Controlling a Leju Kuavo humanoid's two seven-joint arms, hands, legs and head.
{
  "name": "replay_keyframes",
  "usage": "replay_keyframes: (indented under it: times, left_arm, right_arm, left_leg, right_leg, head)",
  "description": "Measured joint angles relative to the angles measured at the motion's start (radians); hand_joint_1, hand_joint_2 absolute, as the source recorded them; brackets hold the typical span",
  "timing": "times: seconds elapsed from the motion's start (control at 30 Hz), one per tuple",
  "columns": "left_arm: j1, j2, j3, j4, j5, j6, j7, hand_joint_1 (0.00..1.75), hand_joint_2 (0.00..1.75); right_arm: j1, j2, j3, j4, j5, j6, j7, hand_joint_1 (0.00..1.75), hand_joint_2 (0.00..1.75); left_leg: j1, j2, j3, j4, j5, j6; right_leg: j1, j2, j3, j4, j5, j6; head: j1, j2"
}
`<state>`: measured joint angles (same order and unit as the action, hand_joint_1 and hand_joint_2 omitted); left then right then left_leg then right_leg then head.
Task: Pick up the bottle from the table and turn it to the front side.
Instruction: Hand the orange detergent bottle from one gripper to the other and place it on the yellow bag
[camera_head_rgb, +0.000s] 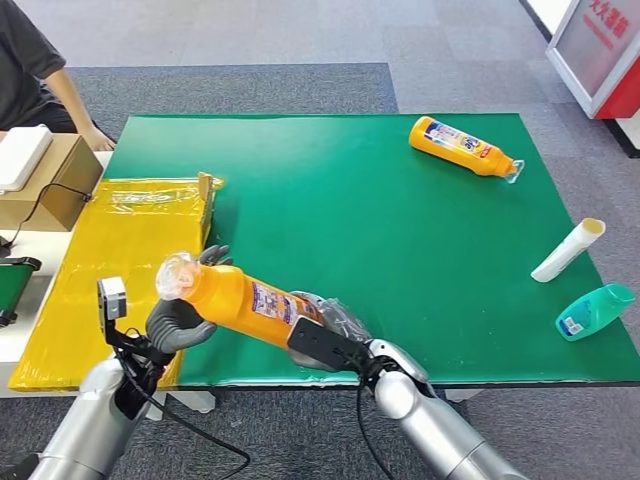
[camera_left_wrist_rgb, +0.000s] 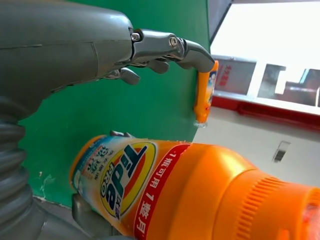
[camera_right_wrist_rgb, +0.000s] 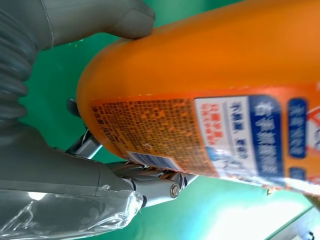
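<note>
An orange Tide bottle (camera_head_rgb: 241, 300) hangs level over the near left edge of the green table (camera_head_rgb: 362, 220), its clear cap pointing left. My right hand (camera_head_rgb: 332, 325) grips its base, thumb (camera_right_wrist_rgb: 113, 20) on one side and fingers (camera_right_wrist_rgb: 158, 186) on the other; the barcode side (camera_right_wrist_rgb: 151, 135) faces that wrist. My left hand (camera_head_rgb: 180, 322) lies under the neck. Its fingers (camera_left_wrist_rgb: 170, 45) are stretched out straight, well apart from the bottle (camera_left_wrist_rgb: 196, 190), whose Tide logo faces this wrist.
A second orange bottle (camera_head_rgb: 464, 147) (camera_left_wrist_rgb: 205, 90) lies at the table's far right. A white tube (camera_head_rgb: 567, 250) and a teal bottle (camera_head_rgb: 595, 311) lie at the right edge. A yellow wrapped tray (camera_head_rgb: 113, 260) and a cardboard box (camera_head_rgb: 53, 180) stand on the left, by a person (camera_head_rgb: 38, 60).
</note>
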<state>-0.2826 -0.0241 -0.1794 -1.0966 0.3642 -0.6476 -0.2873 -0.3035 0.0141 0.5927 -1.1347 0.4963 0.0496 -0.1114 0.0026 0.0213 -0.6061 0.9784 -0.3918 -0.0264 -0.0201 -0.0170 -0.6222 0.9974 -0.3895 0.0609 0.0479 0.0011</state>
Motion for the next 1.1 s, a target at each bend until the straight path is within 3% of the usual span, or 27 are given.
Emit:
replay_keyframes:
  times: [0.43,0.63,0.77,0.9,0.97,1.1]
  left_arm:
    - [-0.024,0.058,-0.129,0.034,-0.060,-0.090,-0.042,0.00,1.75]
    - [-0.025,0.076,-0.161,0.033,-0.080,-0.083,-0.061,0.00,1.75]
    - [-0.023,0.079,-0.170,0.019,-0.106,-0.030,-0.066,0.05,1.75]
    - [-0.014,0.074,-0.171,-0.021,-0.139,0.048,-0.073,1.64,1.75]
    - [-0.009,0.071,-0.171,-0.039,-0.149,0.067,-0.074,1.75,1.75]
    - [0.002,0.065,-0.173,-0.063,-0.165,0.086,-0.076,1.75,1.75]
  right_arm:
    - [-0.055,0.007,0.069,0.029,0.004,0.007,-0.002,1.75,1.75]
    - [-0.065,0.008,0.080,0.039,0.001,0.006,-0.001,1.75,1.75]
    - [-0.069,0.009,0.081,0.057,-0.004,-0.003,0.006,1.75,1.75]
    - [-0.069,0.009,0.080,0.075,-0.006,-0.016,0.014,1.75,1.75]
    - [-0.069,0.009,0.079,0.081,-0.006,-0.019,0.015,1.75,1.75]
    - [-0.069,0.009,0.078,0.088,-0.006,-0.022,0.016,1.75,1.75]
  left_leg:
    - [0.000,0.000,0.000,0.000,0.000,0.000]
    - [0.000,0.000,0.000,0.000,0.000,0.000]
    - [0.000,0.000,0.000,0.000,0.000,0.000]
    - [0.000,0.000,0.000,0.000,0.000,0.000]
    - [0.000,0.000,0.000,0.000,0.000,0.000]
    - [0.000,0.000,0.000,0.000,0.000,0.000]
  right_leg:
    - [0.000,0.000,0.000,0.000,0.000,0.000]
    - [0.000,0.000,0.000,0.000,0.000,0.000]
    - [0.000,0.000,0.000,0.000,0.000,0.000]
    - [0.000,0.000,0.000,0.000,0.000,0.000]
    - [0.000,0.000,0.000,0.000,0.000,0.000]
    - [0.000,0.000,0.000,0.000,0.000,0.000]
  head:
    - [0.000,0.000]
    - [0.000,0.000]
    - [0.000,0.000]
    - [0.000,0.000]
    - [0.000,0.000]
    - [0.000,0.000]
